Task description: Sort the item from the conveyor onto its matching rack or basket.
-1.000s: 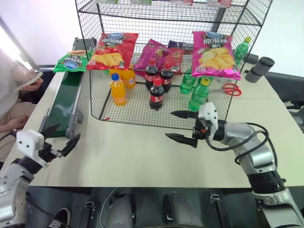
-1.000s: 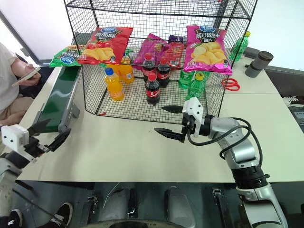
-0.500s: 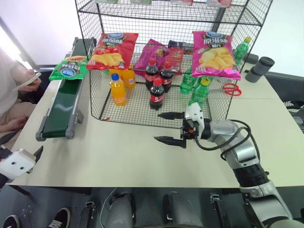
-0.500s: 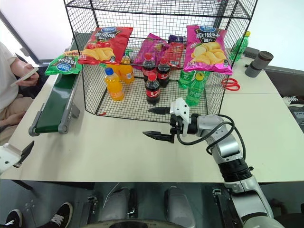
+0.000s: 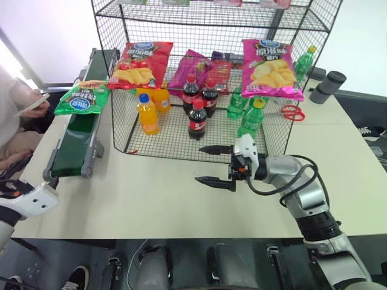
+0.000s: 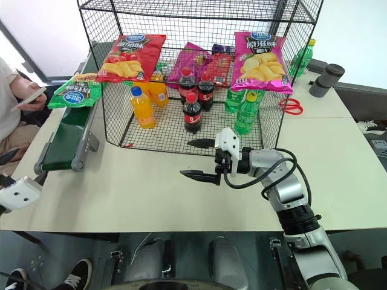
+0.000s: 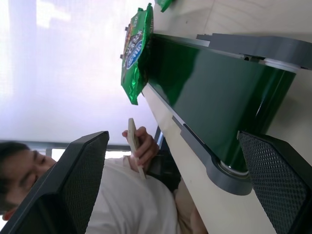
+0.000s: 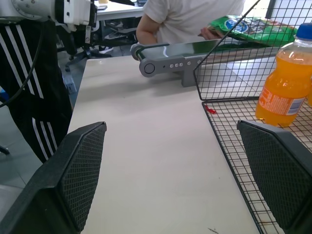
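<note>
The item, a green crisps bag [image 5: 81, 98] with a blue oval logo, lies on the dark green conveyor [image 5: 75, 145] beside the left wall of the black wire-mesh rack [image 5: 163, 142]. In the left wrist view the bag [image 7: 136, 48] sits far up the belt [image 7: 209, 92]. My left gripper [image 7: 180, 195] is open and empty, off the table's near left corner, short of the belt's end. My right gripper [image 5: 199, 164] is open and empty over the table just in front of the rack, pointing left.
A red bag [image 5: 140, 63], a purple bag [image 5: 190, 67] and a pink bag [image 5: 270, 67] lie on the rack's tier, with an orange bottle [image 5: 147, 113], cola bottles [image 5: 196, 119] and green bottles [image 5: 251, 119] below. A seated person's hand [image 5: 33, 104] holds a phone at the left. Red scissors [image 5: 292, 112] lie to the right of the rack.
The green bag has ridden down the belt towards me. My left arm swung out to the left and rolled, its fingers now near the left edge of the head views. My right gripper drifted slightly left.
</note>
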Tool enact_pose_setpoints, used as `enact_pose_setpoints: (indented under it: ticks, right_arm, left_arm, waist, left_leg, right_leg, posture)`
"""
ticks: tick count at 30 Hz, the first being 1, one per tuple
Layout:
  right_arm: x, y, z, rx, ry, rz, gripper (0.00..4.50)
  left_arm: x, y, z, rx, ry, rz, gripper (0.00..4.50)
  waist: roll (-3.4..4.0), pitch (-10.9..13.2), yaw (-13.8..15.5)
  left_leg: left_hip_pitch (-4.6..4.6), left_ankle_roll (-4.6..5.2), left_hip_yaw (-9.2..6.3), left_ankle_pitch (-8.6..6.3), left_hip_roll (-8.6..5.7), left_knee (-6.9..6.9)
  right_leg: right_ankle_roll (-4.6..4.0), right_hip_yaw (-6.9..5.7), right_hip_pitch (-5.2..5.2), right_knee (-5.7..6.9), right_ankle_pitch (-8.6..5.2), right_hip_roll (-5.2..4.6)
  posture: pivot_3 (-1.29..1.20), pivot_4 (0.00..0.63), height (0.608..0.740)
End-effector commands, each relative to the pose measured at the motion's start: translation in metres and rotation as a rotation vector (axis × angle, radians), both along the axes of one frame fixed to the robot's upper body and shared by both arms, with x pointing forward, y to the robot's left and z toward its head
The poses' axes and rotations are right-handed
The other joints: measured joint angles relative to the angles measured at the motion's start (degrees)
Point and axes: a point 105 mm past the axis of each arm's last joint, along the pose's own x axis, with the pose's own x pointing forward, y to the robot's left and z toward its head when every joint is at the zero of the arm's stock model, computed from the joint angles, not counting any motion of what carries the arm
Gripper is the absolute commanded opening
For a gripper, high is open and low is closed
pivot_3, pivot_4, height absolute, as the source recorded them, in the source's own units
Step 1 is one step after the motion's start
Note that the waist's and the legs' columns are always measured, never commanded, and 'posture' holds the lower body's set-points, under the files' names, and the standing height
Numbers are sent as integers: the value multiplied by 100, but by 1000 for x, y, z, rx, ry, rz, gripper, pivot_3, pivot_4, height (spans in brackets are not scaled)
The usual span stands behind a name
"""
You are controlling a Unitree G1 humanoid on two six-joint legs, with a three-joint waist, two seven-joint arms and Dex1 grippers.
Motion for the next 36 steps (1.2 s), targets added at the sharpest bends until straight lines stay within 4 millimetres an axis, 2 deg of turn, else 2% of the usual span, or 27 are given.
enact_pose_setpoints:
  ticks: [1, 10, 26, 32, 36]
  right_arm:
    - [-3, 1, 13, 16, -58, 3, 4470]
    - [-8, 2, 6, -17, -76, 17, 4470]
    - [-8, 2, 8, -8, -74, 13, 4470]
    - [-12, 7, 22, 97, -40, 36, 4470]
    - [-16, 8, 25, 118, -29, 49, 4470]
  left_arm:
    - [2, 0, 8, 27, -21, -8, 4500]
    - [0, 5, 6, 56, -2, 5, 4500]
    - [4, 2, 0, 56, 16, -9, 4500]
    - [5, 3, -3, 63, 25, -11, 4500]
    - [6, 3, -3, 67, 22, -11, 4500]
  waist:
    - [0, 0, 2]
    - [0, 0, 5]
    - [0, 0, 6]
    - [0, 0, 8]
    - [-1, 0, 9]
  left_leg:
    - [0, 0, 0, 0, 0, 0]
    - [0, 0, 1, 0, 0, 0]
    - [0, 0, 13, 0, 0, 0]
    - [0, 0, 13, 0, 0, 0]
    - [0, 0, 13, 0, 0, 0]
  right_leg:
    - [0, 0, 0, 0, 0, 0]
    - [0, 0, 0, 0, 0, -2]
    - [0, 0, -1, 0, 0, 0]
    - [0, 0, -1, 0, 0, 0]
    - [0, 0, 0, 0, 0, -2]
  posture:
    - [0, 150, 740]
    - [0, 150, 740]
    - [0, 150, 740]
    - [0, 150, 740]
    - [0, 150, 740]
